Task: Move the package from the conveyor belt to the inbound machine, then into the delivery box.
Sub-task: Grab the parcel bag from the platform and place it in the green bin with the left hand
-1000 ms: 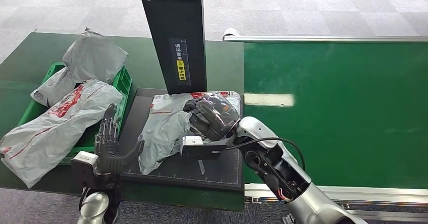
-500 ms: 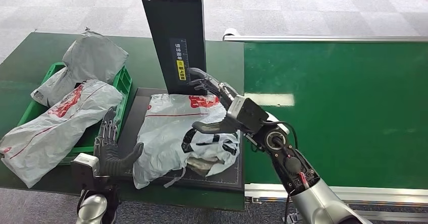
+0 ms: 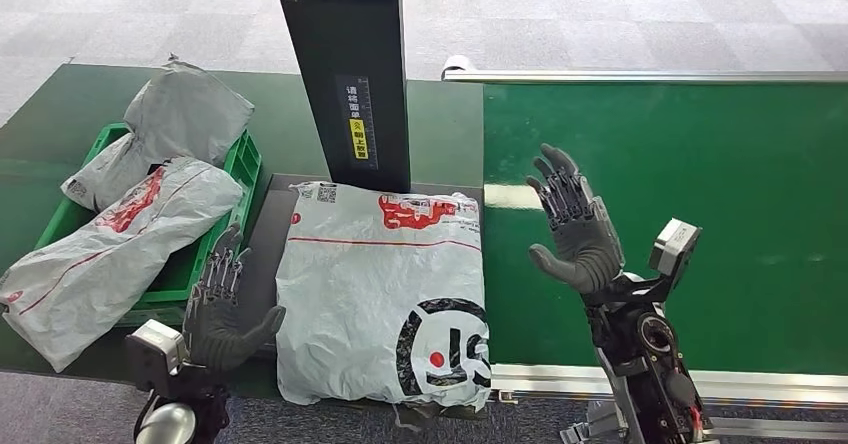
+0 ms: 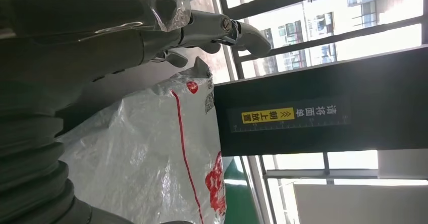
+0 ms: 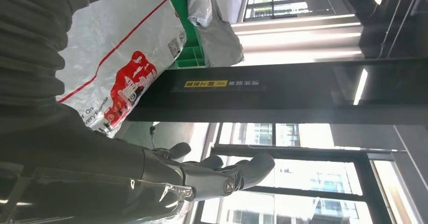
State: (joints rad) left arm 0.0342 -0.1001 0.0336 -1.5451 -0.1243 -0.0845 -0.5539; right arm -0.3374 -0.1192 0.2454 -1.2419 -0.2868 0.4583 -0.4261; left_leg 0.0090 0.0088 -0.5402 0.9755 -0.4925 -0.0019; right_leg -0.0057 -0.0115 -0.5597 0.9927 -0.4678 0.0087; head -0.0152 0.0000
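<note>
A large grey package [image 3: 385, 289] with red and black print lies flat on the inbound machine's dark scan plate [image 3: 262, 239], under the black post [image 3: 345, 64]; its near end hangs over the front edge. The same grey package [image 4: 151, 158] lies beside my left hand in the left wrist view, and the package [image 5: 121, 67] also appears in the right wrist view. My right hand [image 3: 572, 226] is raised over the green conveyor belt [image 3: 690, 214], fingers spread, holding nothing. My left hand [image 3: 222, 304] stands open just left of the package, apart from it.
A green delivery box [image 3: 238, 164] at the left holds several grey bags, piled above its rim [image 3: 110, 234]. The conveyor's metal rail [image 3: 640, 76] runs along its far side. The black post stands close behind the package.
My right hand let go of the package and drew back right over the belt, fingers open. The package now lies spread flat on the plate. My left hand dropped slightly.
</note>
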